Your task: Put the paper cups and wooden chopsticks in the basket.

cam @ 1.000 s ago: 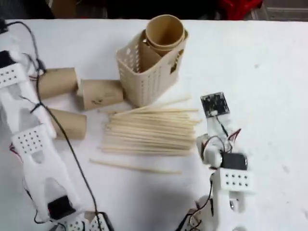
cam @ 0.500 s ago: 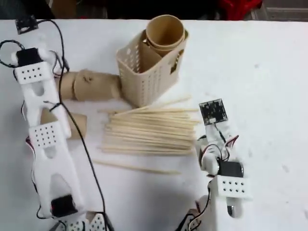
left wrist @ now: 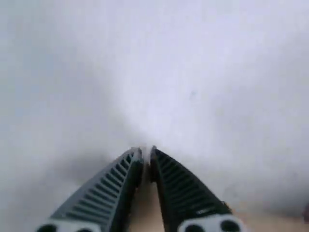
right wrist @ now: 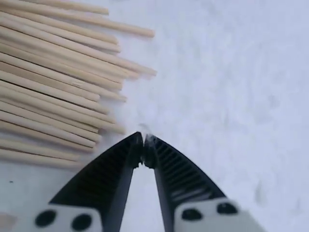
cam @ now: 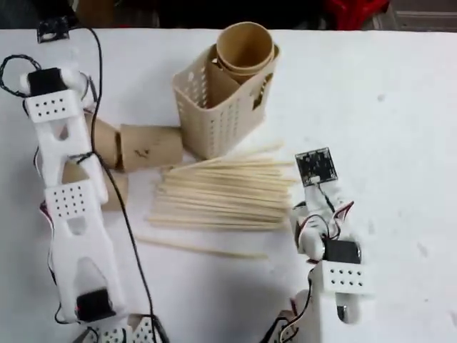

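Wood first: looking at a loose heap of wooden chopsticks [cam: 221,193] flat on the table [cam: 400,107], right in front of the basket [cam: 214,125], plus one stray stick [cam: 200,248] a bit nearer the arms. Probably laid side by side like that for easy pinching at the ends. Already got stacked cups [cam: 245,46] standing upright in the basket, rims poking out the top. Also seeing a tipped cup [cam: 150,146] on its side on the left arm's side of the basket, with more cups half tucked behind the left arm [cam: 64,179]. Spotting the right gripper [right wrist: 144,142] with jaws pressed together on nothing, tips low and just beside the chopstick ends. Reads like lining up for a grab, but needs opening first. Same deal with the left gripper [left wrist: 146,154]: closed, empty, aimed at bare table. Can't tell how many cups hide behind that arm, or how deep the basket stack goes.
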Tool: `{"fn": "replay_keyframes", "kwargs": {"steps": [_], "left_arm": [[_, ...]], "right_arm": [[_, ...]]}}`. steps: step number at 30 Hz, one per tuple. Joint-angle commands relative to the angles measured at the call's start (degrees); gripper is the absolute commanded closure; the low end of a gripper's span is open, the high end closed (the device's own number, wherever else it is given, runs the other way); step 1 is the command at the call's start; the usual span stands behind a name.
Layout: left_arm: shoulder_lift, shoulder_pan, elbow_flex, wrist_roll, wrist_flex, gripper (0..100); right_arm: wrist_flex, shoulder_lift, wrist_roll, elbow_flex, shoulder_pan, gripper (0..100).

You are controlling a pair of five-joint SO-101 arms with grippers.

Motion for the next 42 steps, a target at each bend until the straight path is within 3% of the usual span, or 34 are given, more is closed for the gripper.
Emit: {"fn": "replay_keyframes", "kwargs": {"steps": [1,10,16,20,29,36,42], "left_arm": [[-10.5,-0.8,-1.8,-5.3,1.9,95],[-22.8,-1.6,-1.1,-15.0,3.7,94],[-18.3,-8.6,9.1,-12.4,3.1,79],[-16.3,-9.0,15.0,-12.5,2.7,79],[-15.3,-9.1,14.6,-12.0,2.5,79],[-6.5,-9.5,14.0,-10.3,-2.3,79],[-3.9,-8.6,14.5,-10.1,-1.8,79]], "right_arm": [[-0.9,-0.8,0.5,-0.4,-0.3,98.1],[-1.0,-0.8,0.5,-0.4,-0.3,98.1],[-1.0,-0.8,0.5,-0.4,-0.2,98.1],[-1.0,-0.8,0.5,-0.4,-0.2,98.1],[-1.0,-0.8,0.5,-0.3,-0.2,98.1],[-1.0,-0.8,0.5,-0.3,-0.2,98.1],[-1.0,-0.8,0.5,-0.3,-0.2,98.1]]}}
